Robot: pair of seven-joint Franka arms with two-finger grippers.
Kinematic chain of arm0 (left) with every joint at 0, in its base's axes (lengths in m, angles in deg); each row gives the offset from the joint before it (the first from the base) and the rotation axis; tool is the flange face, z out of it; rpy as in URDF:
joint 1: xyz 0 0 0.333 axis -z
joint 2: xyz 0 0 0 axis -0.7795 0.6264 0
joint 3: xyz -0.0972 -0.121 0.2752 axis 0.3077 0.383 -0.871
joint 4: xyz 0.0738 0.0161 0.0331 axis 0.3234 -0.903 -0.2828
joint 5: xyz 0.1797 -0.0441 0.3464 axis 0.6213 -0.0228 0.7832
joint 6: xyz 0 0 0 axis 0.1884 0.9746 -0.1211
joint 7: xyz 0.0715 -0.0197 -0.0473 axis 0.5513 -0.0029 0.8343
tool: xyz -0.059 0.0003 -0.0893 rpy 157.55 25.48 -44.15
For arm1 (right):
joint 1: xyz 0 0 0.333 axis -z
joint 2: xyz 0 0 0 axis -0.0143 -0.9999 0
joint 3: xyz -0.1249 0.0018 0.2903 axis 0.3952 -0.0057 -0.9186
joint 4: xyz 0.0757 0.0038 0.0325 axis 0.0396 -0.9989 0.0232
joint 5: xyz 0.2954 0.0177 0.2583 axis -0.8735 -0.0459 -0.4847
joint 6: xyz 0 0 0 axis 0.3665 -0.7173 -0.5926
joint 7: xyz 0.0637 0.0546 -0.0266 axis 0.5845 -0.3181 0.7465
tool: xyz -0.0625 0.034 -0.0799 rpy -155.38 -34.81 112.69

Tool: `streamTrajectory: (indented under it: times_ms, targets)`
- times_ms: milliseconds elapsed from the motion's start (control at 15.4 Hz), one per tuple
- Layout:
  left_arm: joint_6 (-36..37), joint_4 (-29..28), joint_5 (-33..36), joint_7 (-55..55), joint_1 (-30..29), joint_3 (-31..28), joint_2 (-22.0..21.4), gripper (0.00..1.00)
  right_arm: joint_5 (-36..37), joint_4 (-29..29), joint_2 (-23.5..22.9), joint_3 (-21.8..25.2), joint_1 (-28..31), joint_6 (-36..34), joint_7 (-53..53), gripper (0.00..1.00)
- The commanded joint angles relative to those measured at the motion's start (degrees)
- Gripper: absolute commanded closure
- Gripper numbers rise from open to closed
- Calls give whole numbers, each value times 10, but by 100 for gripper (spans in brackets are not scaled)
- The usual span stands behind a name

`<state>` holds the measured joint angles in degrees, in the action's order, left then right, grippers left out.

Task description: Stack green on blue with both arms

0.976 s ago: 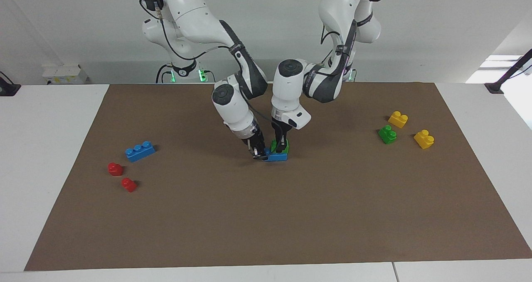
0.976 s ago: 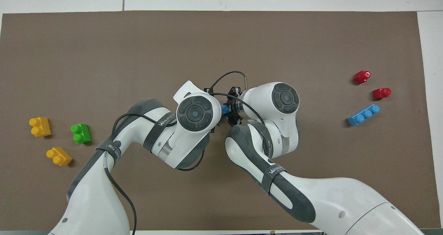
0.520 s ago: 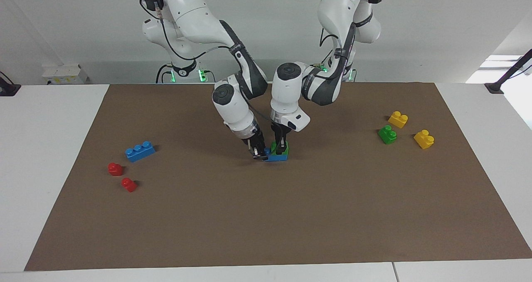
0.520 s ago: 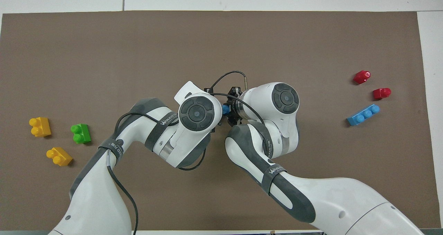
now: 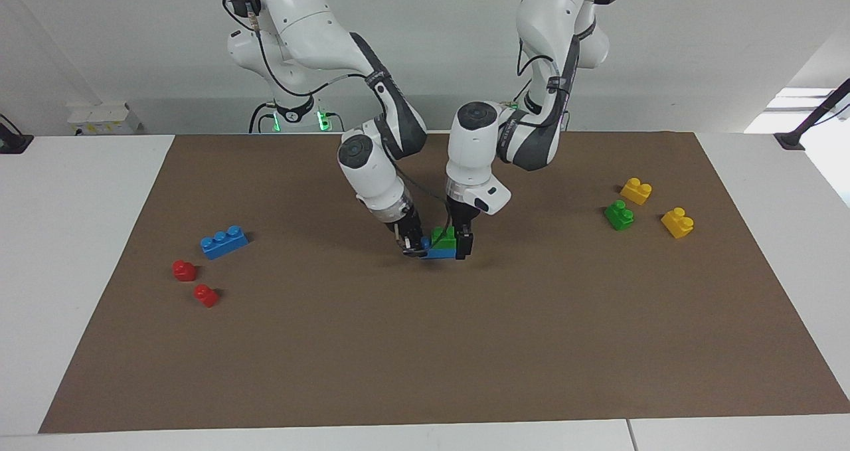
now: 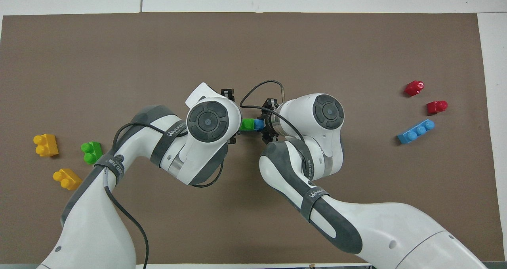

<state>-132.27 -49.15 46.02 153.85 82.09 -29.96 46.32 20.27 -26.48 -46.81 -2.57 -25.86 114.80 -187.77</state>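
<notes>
In the middle of the brown mat a green brick [image 5: 443, 237] [image 6: 248, 124] sits on a blue brick [image 5: 439, 252] [image 6: 258, 124]. My right gripper [image 5: 416, 246] is shut on the end of that blue brick toward the right arm. My left gripper [image 5: 459, 237] stands open at the stack's other end. One of its fingers [image 5: 465, 244] hangs beside the bricks, and it holds nothing. A second green brick [image 5: 619, 216] lies toward the left arm's end. A second blue brick [image 5: 224, 242] lies toward the right arm's end.
Two yellow bricks [image 5: 635, 190] [image 5: 677, 222] flank the loose green brick. Two red bricks [image 5: 184, 270] [image 5: 206, 295] lie beside the loose blue brick, farther from the robots than it. The mat [image 5: 425, 358] ends at white table on all sides.
My left gripper has opened, let go of the green brick and shifted toward the left arm's end. The green brick stays on the blue one. The right gripper has kept its place.
</notes>
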Motion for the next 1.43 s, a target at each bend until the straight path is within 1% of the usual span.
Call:
streamTrajectory:
  times_ms: [0, 130, 260, 390, 585, 780, 1041, 1236, 1366]
  targets:
    - [29, -18, 8, -27, -5, 3, -34, 0, -6, -5, 11, -1, 9, 4, 16, 0]
    - [53, -18, 7, -50, -7, 2, -45, 0, -6, 0, 12, -1, 10, 3, 16, 0]
    - [79, -18, 7, -104, -20, 1, -60, 0, -6, 8, 19, -1, 21, -4, 16, 0]
    - [95, -18, 7, -165, -56, 2, -73, 0, -6, 23, 34, -1, 37, -46, 17, 0]
    - [95, -18, 6, -248, -113, 3, -81, 0, -6, 38, 74, -1, 77, -101, 17, 0]
    - [102, -13, 6, -368, -163, 2, -90, 0, -2, 73, 112, 0, 124, -186, 29, 0]
    - [121, -6, 6, -647, -221, 0, -102, 0, -3, 82, 178, 1, 197, -263, 180, 0]
    - [163, 21, 5, -858, -258, 0, -107, 0, 2, 112, 204, 6, 241, -333, 318, 0]
    - [185, 41, 4, -974, -273, 0, -107, 0, 16, 136, 217, 6, 280, -379, 396, 0]
